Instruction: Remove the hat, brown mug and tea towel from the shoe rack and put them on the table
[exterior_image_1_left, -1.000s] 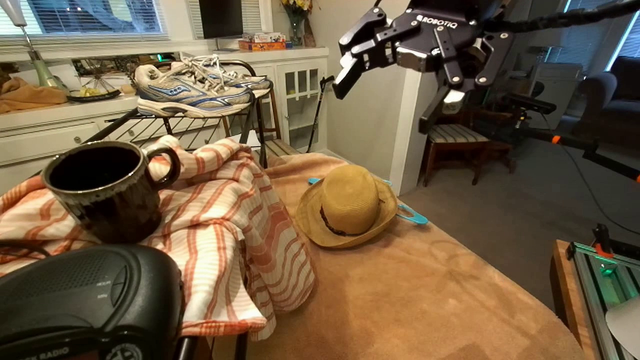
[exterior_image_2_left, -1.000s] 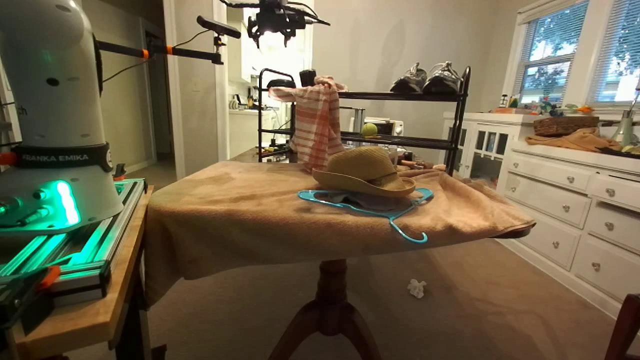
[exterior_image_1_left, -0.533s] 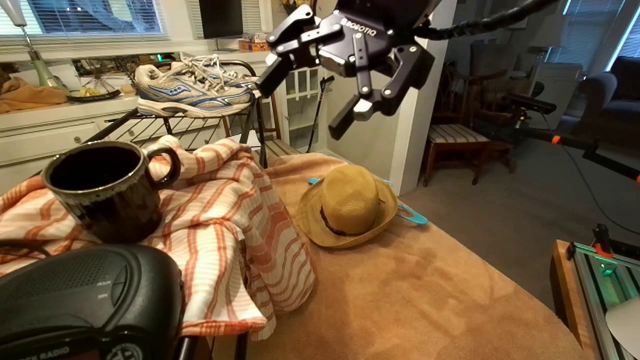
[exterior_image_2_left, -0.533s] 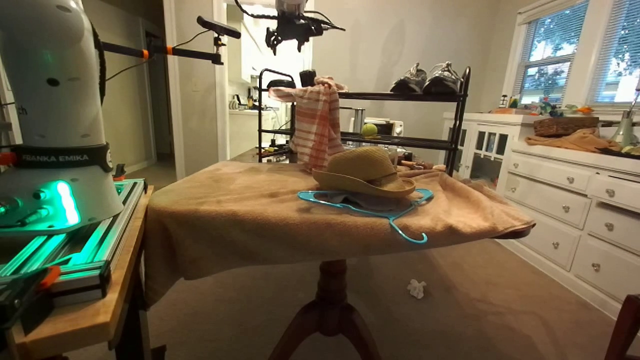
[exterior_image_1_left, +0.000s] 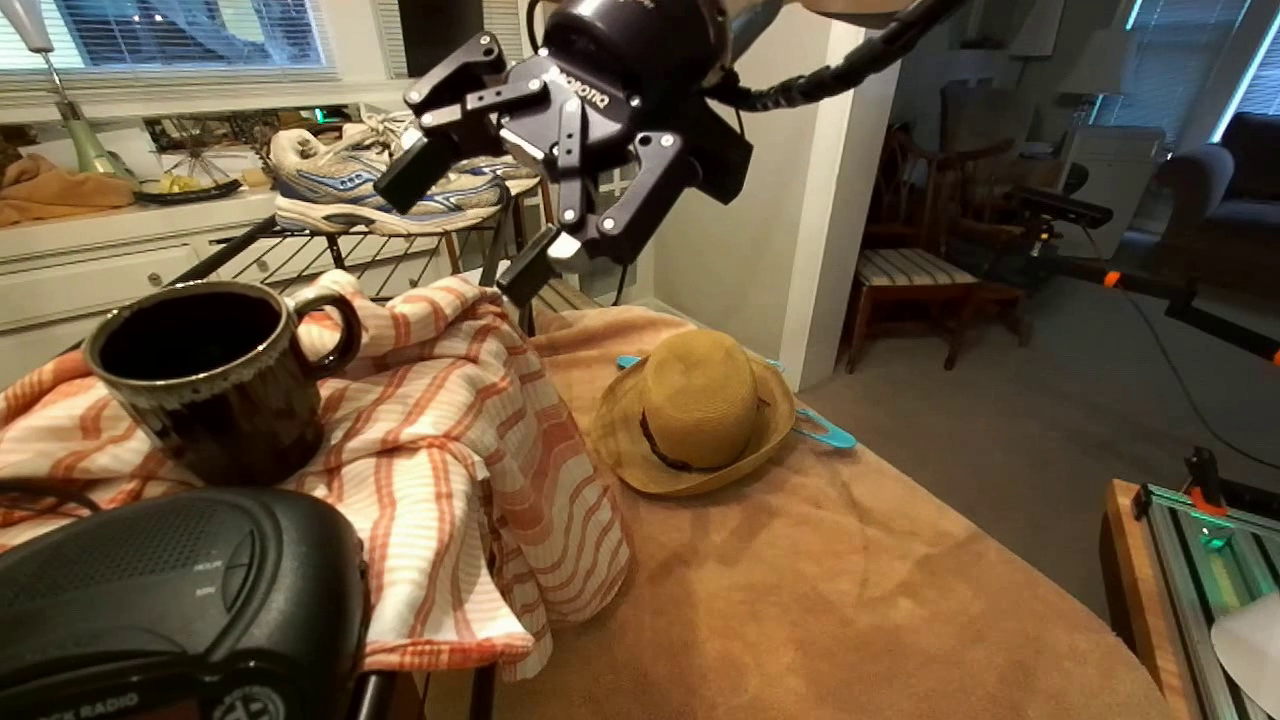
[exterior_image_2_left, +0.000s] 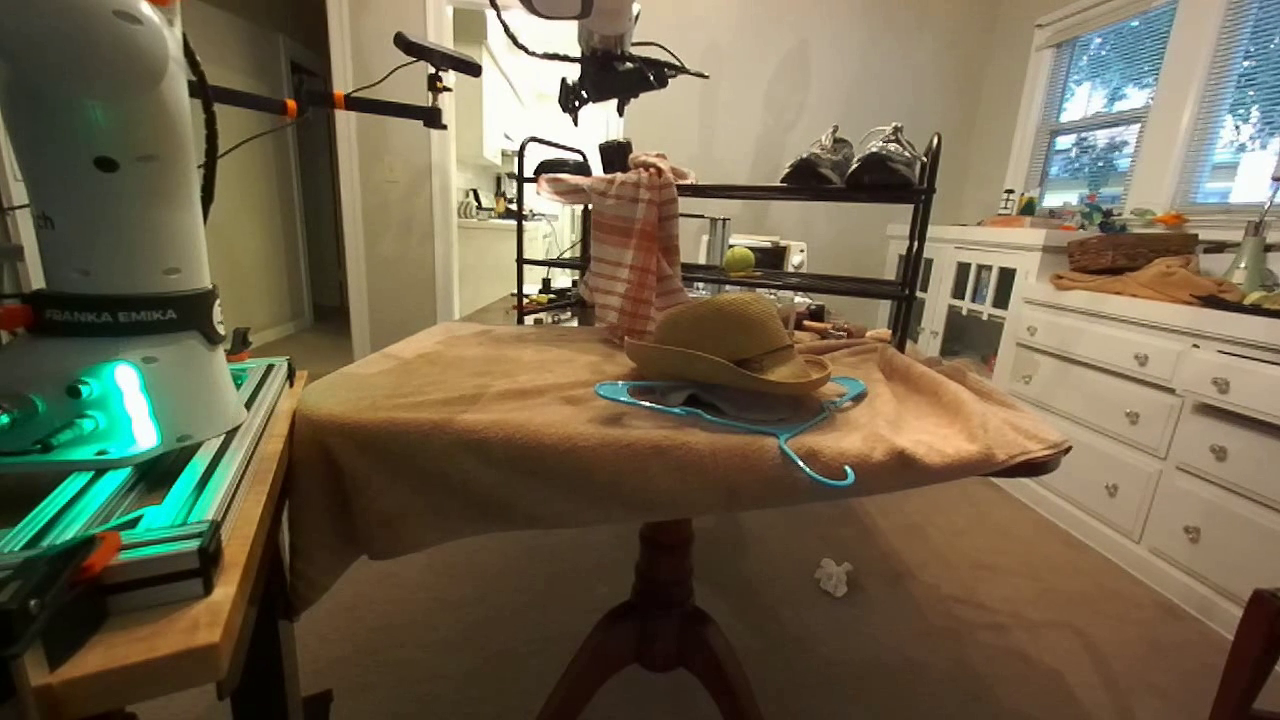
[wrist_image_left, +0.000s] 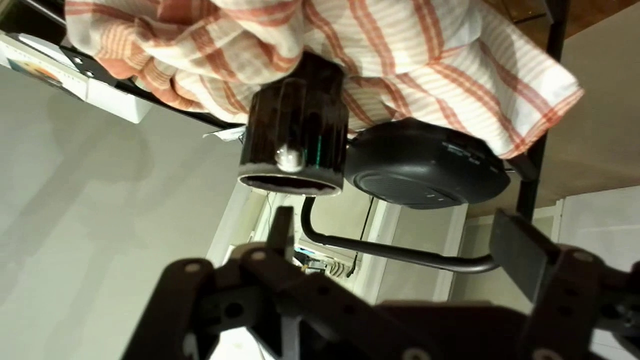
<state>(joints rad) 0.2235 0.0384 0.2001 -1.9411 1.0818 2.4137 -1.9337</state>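
Note:
The dark brown mug stands upright on the striped tea towel on the top shelf of the shoe rack. The towel hangs over the rack's side towards the table, also in an exterior view. The straw hat lies on the table, also in an exterior view. My gripper is open and empty, in the air above the rack, apart from the mug. In the wrist view, the mug with its handle towards the camera lies beyond the open fingers.
A black clock radio stands close beside the mug on the towel. Shoes sit at the rack's far end. The rack's raised end bar shows between the fingers. A blue hanger lies under the hat. A ball is on a lower shelf.
My open gripper has moved towards the rack and the mug, leftward and a little lower in an exterior view. The hat, mug and towel have not moved.

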